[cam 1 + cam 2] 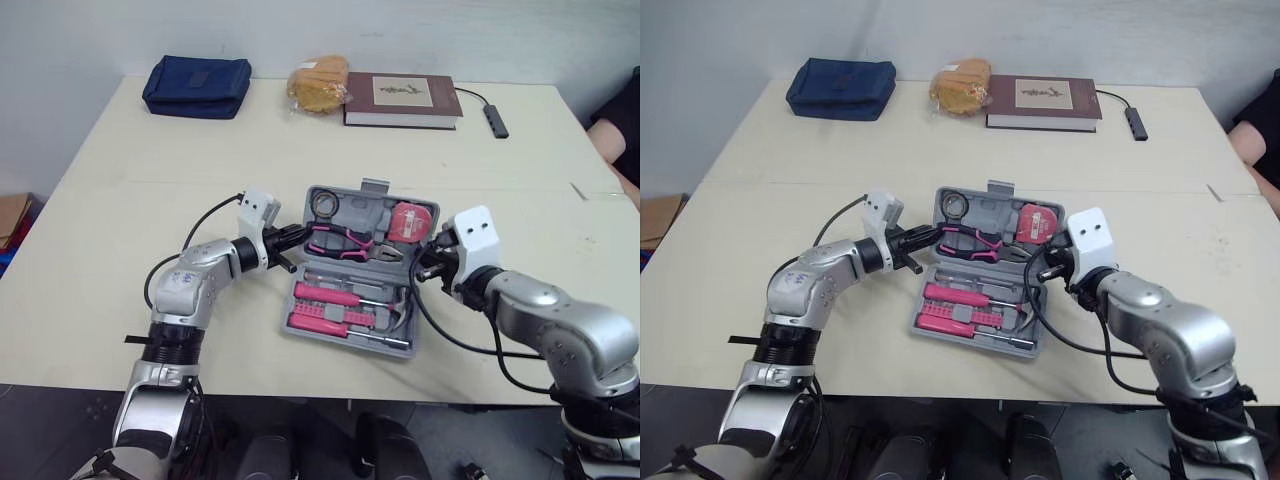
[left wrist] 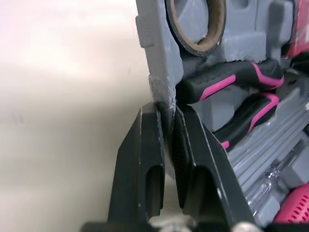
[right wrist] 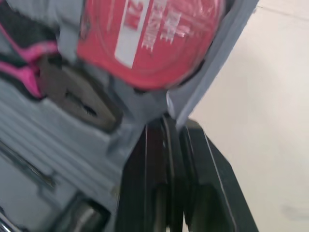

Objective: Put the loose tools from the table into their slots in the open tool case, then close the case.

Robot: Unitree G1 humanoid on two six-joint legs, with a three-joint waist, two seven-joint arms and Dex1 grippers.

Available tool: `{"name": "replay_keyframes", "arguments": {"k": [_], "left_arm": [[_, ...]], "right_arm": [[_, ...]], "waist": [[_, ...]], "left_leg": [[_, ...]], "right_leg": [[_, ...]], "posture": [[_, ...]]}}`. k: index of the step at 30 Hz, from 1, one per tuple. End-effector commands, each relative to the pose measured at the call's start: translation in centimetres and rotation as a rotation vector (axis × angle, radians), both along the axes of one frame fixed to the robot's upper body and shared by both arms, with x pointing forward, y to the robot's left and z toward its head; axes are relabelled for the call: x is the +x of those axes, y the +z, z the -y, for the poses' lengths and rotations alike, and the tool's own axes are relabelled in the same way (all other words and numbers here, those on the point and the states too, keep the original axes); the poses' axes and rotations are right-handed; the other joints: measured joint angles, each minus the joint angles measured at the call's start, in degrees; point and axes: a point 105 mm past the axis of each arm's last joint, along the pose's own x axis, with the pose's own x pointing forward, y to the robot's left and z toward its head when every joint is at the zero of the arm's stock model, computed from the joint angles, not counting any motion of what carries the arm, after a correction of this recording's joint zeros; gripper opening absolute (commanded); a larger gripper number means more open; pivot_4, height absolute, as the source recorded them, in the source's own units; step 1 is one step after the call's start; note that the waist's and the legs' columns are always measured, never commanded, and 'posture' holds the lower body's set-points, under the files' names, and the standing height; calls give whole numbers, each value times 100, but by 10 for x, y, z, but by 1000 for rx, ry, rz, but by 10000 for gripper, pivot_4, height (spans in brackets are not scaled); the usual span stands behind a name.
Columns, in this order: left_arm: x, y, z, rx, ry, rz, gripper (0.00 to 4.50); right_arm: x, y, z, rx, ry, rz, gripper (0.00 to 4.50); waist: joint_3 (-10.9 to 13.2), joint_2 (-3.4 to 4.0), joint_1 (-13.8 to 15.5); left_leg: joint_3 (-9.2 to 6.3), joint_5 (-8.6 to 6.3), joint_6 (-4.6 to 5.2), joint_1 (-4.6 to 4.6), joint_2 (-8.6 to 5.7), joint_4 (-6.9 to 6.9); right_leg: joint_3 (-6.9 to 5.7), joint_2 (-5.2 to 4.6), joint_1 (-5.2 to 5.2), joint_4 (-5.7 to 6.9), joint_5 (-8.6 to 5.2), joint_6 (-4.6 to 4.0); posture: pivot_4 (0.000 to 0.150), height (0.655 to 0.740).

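Left gripper [image 2: 167,110] and right gripper [image 3: 174,124] clamp opposite walls of the tool case [image 1: 372,186] — we swing that half over evenly, together.

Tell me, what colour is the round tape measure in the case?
The tape measure is red with a white label, clearest in the right wrist view.

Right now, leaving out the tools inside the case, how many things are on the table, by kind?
Tool case: 1
Blue pouch: 1
Bag of bread: 1
Book: 1
Adapter with cable: 1
Total: 5
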Motion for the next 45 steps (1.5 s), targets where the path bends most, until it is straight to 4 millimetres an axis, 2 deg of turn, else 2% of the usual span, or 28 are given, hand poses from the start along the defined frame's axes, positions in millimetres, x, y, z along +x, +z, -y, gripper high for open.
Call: {"name": "replay_keyframes", "arguments": {"k": [1, 4, 7, 10, 17, 20, 22, 23, 25, 27, 28, 29, 30, 34, 36, 37, 38, 39, 41, 43, 45], "left_arm": [[-1, 29, -11, -3, 5, 230, 55], [-3, 23, -18, 63, 12, 372, 55], [-13, 6, -26, 186, -32, 503, 55], [-15, -6, -33, 227, -28, 541, 55], [-24, -25, -41, 340, -90, 619, 55], [-31, -27, -46, 336, -131, 638, 11219], [-37, -30, -50, 359, -163, 637, 20962], [-35, -28, -58, 355, -128, 627, 25468], [-36, -26, -79, 381, -81, 609, 35775], [-39, -31, -96, 409, -81, 544, 44176], [-41, -31, -104, 391, -74, 504, 45000], [-40, -31, -113, 385, -58, 465, 45000], [-40, -31, -119, 376, -51, 430, 45000], [-35, -27, -121, 341, -58, 373, 45000], [-24, -15, -106, 256, -72, 359, 45000], [-20, -9, -98, 216, -84, 353, 45000], [-17, -6, -93, 193, -91, 349, 45000], [-15, -5, -86, 181, -111, 334, 42427], [-12, -4, -77, 167, -138, 304, 36750], [-5, 0, -58, 179, -190, 282, 27701], [10, 5, -33, 209, -237, 271, 18175]], "right_arm": [[6, 6, 20, -141, -57, 140, 0], [3, -7, 30, -306, -59, 262, 0], [-2, -20, 48, -539, -113, 386, 0], [-11, -33, 45, -681, -40, 468, 0], [-26, -65, 45, -866, 42, 557, 0], [-34, -60, 46, -887, 42, 640, 0], [-40, -61, 48, -886, 56, 643, 8158], [-44, -62, 51, -902, 58, 639, 11363], [-54, -59, 60, -942, 50, 657, 22113], [-63, -60, 70, -950, 48, 631, 31432], [-69, -59, 75, -949, 48, 622, 36326], [-77, -59, 79, -941, 52, 609, 43132], [-84, -57, 81, -930, 65, 609, 44792], [-99, -53, 81, -832, 104, 563, 44792], [-108, -49, 76, -551, 87, 442, 44792], [-112, -47, 72, -424, 90, 389, 40947], [-114, -46, 68, -343, 100, 354, 39813], [-116, -45, 67, -305, 103, 328, 36916], [-118, -46, 64, -253, 122, 276, 27186], [-126, -50, 49, -191, 203, 214, 16822], [-135, -59, 28, -138, 302, 123, 6431]], "waist": [[2, -2, 6], [1, -2, 23], [1, -2, 33], [1, -2, 33], [-1, -1, 24], [-7, 8, 20], [-7, 7, 41], [-7, 7, 55], [-6, 6, 83], [-6, 5, 36], [-6, 5, 21], [-6, 6, 18], [-7, 8, 22], [-5, 3, 27], [3, 6, 47], [3, 5, 49], [4, 3, 48], [4, 2, 36], [3, 1, 17], [3, 1, 14], [6, -5, 52]], "left_leg": [[0, 2, 3, -1, 1, 1], [-4, 6, 10, -1, -1, 5], [-6, 6, 11, 0, -3, 5], [-8, 6, 11, 2, -4, 9], [-16, 8, 14, 15, -1, 12], [-18, 8, 14, 20, 0, 10], [-17, 8, 14, 20, 0, 10], [-27, 9, 17, 18, -1, 13], [-44, 11, 28, 9, -5, 24], [-49, 10, 28, 6, -5, 26], [-49, 8, 26, 7, -2, 24], [-47, 8, 25, 12, -1, 22], [-45, 8, 25, 17, -1, 19], [-46, 7, 25, 21, -2, 14], [-44, 5, 30, 34, -3, 14], [-62, 4, 32, 49, -2, 14], [-72, 4, 31, 54, 0, 13], [-79, 3, 31, 56, 1, 14], [-77, 2, 33, 60, 0, 14], [-58, -3, 31, 73, 0, 8], [-57, -3, 32, 73, 0, 7]], "right_leg": [[-2, 0, 0, 0, 1, 1], [-7, -5, 3, 0, 4, 4], [-11, -9, 6, -2, 5, 4], [-12, -13, 13, -5, 6, 6], [-19, -13, 30, -6, 10, 6], [-20, -13, 35, -7, 9, 6], [-20, -13, 35, -7, 9, 6], [-28, -15, 41, -10, 9, 6], [-32, -19, 54, -21, 13, 13], [-28, -19, 53, -25, 15, 14], [-29, -18, 54, -25, 15, 14], [-30, -16, 54, -22, 15, 13], [-31, -16, 56, -22, 14, 13], [-31, -15, 64, -29, 14, 13], [-29, -15, 79, -32, 16, 16], [-29, -16, 109, -42, 16, 16], [-26, -15, 119, -46, 15, 15], [-20, -15, 127, -48, 15, 15], [-15, -16, 129, -48, 15, 15], [-19, -15, 128, -45, 15, 14], [-27, -11, 127, -44, 15, 14]], "posture": [[1500, 7400], [1500, 7400], [1500, 7400], [1500, 7400], [1500, 7400], [1500, 7400], [1500, 7400], [1500, 7400], [1500, 7400], [1500, 7400], [1500, 7400], [1500, 7400], [1500, 7400], [1500, 7400], [1500, 7400], [1500, 7400], [1500, 7400], [1500, 7400], [1500, 7400], [1500, 7400], [1500, 7400]]}}
